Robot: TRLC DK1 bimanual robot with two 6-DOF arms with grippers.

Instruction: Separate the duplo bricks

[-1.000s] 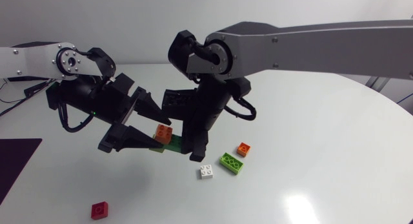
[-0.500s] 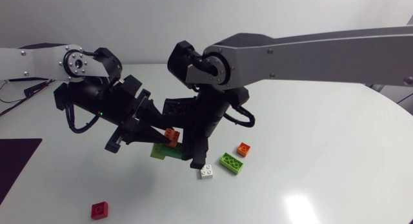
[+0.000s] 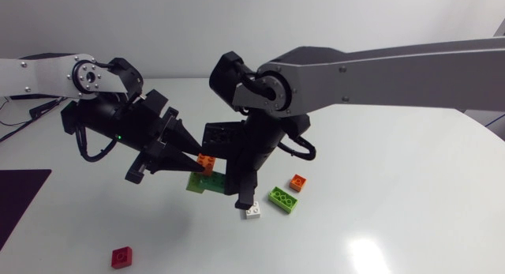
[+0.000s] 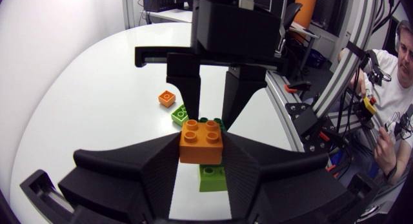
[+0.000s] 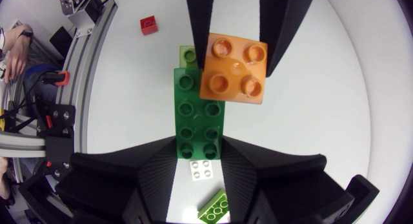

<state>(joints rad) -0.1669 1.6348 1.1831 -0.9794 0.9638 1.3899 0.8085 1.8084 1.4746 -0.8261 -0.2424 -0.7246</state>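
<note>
A stack of duplo bricks hangs above the table: an orange brick [image 3: 207, 161] sits on the far end of a long dark green brick [image 3: 218, 178], and a light green brick [image 3: 196, 184] is stuck beneath. My left gripper [image 3: 203, 160] is shut on the orange brick [image 4: 201, 141], one finger on each side. My right gripper [image 3: 233, 187] is shut on the dark green brick [image 5: 199, 114] at its near end. In the right wrist view the orange brick [image 5: 233, 68] shows between the left fingers [image 5: 200, 24], with the light green brick [image 5: 188, 55] peeking out underneath.
Loose on the table below lie a white brick [image 3: 252, 212], a lime green brick [image 3: 282, 199] and a small orange brick [image 3: 297, 182]. A red brick [image 3: 121, 257] lies near the front left. A dark mat [image 3: 20, 199] covers the left edge.
My left gripper was already at the orange brick with its fingers open and has shut on it. The right arm shifted slightly with the stack.
</note>
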